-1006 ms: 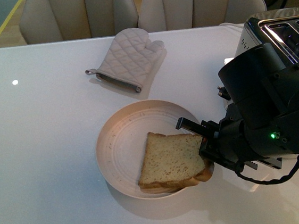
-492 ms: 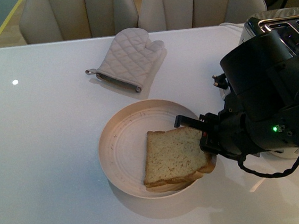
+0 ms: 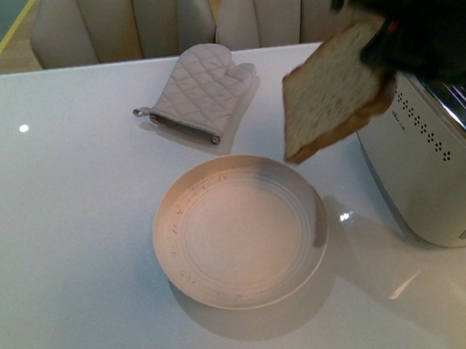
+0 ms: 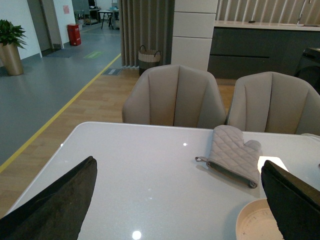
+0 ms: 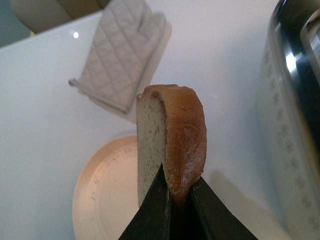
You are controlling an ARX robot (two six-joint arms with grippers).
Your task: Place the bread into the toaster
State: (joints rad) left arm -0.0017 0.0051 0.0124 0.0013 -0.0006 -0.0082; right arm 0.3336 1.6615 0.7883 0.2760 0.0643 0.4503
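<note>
My right gripper (image 3: 384, 29) is shut on the bread (image 3: 330, 93), a tan speckled slice with brown crust, held up in the air left of the toaster (image 3: 433, 170) and above the plate's far right edge. In the right wrist view the bread (image 5: 170, 135) stands on edge, pinched between my gripper (image 5: 180, 200) jaws, with the silver dotted toaster (image 5: 295, 100) beside it. My left gripper (image 4: 180, 200) is open and empty above the table, its dark fingers (image 4: 55, 205) wide apart.
An empty cream plate (image 3: 180, 230) sits in the table's middle. A quilted grey oven mitt (image 3: 199, 90) lies behind it. Beige chairs (image 3: 125, 19) stand at the far edge. The toaster stands at the table's right side.
My right gripper has lifted the bread off the plate and carried it up and back toward the toaster's left side. The plate is now empty and the toaster's side shows.
</note>
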